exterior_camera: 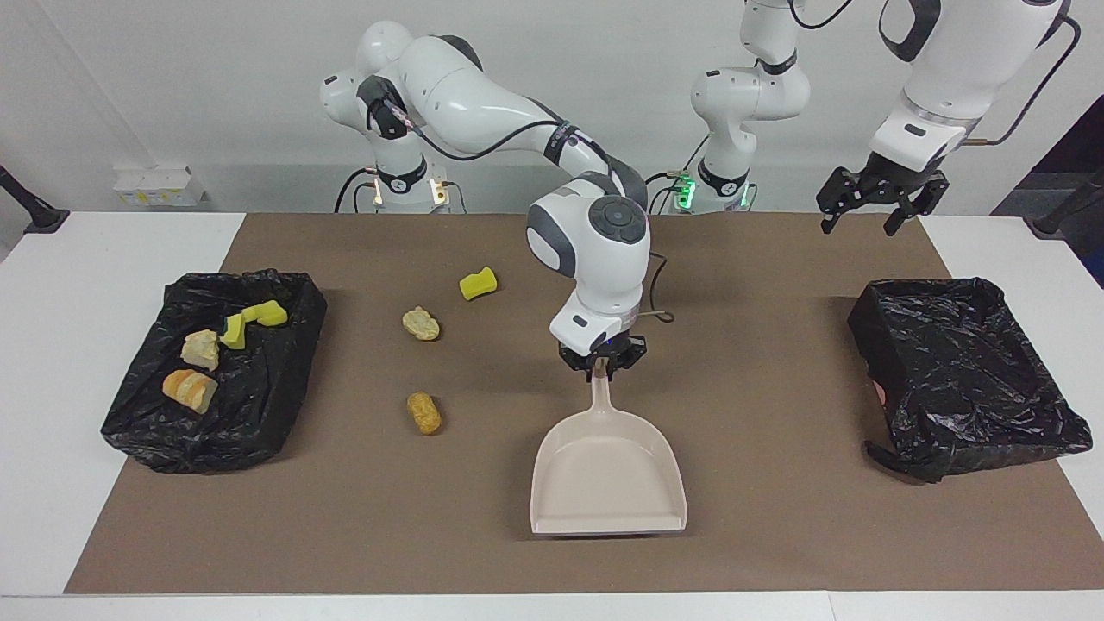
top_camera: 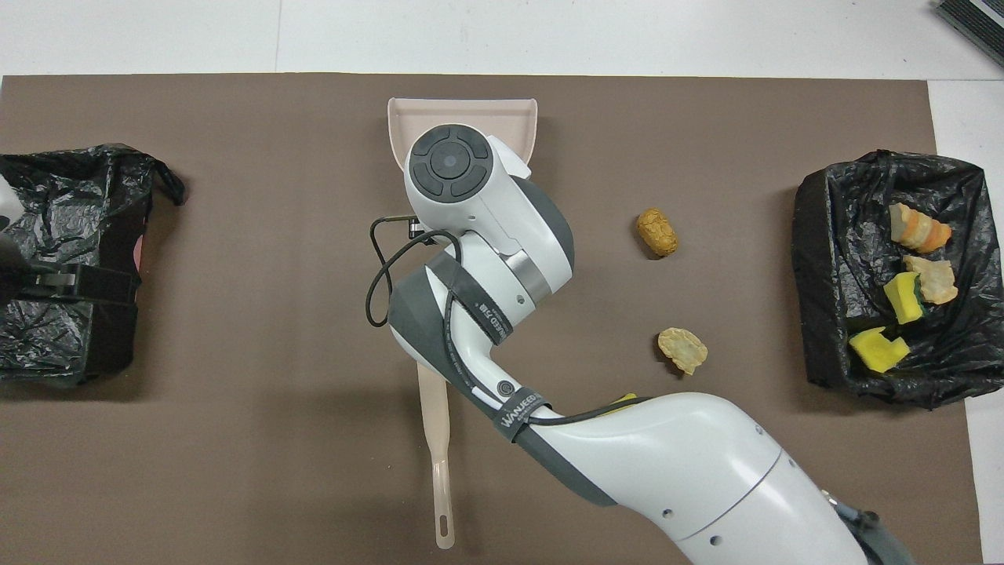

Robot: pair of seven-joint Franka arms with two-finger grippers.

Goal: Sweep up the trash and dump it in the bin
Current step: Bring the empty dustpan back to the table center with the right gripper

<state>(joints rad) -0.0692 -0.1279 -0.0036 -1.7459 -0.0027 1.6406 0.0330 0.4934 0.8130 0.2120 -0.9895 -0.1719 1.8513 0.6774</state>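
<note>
The right gripper [exterior_camera: 601,369] was clamped narrow on the handle of the beige dustpan [exterior_camera: 609,479], which was held above the brown mat [exterior_camera: 776,517] near the middle of the table, its open mouth pointing away from the robots; holding it by the handle top probably let the arm slide or tip the pan without the fingers meeting the mat. The pan looked empty. The left gripper [exterior_camera: 871,207] waited in the air with its fingers spread wide, holding nothing, above the edge of the mat toward the left arm's end of the table, near the empty black-lined bin [exterior_camera: 966,371] there. 4 pieces of trash already lay in the other black-lined bin [exterior_camera: 216,371] at the right arm's end: 2 yellow sponge chunks [exterior_camera: 254,321], a pale bread lump [exterior_camera: 200,349] and a golden bread slice [exterior_camera: 190,390]. 3 pieces were still loose on the mat between the pan and that bin: a yellow sponge [exterior_camera: 478,284] nearest the robots, a tan bread lump [exterior_camera: 421,323] and a golden-brown roll [exterior_camera: 423,412] farther out. A beige brush handle [top_camera: 439,471] lay on the mat nearer the robots than the pan, untouched. The task seemed past halfway; sweeping the loose 3 into the pan remained.
</note>
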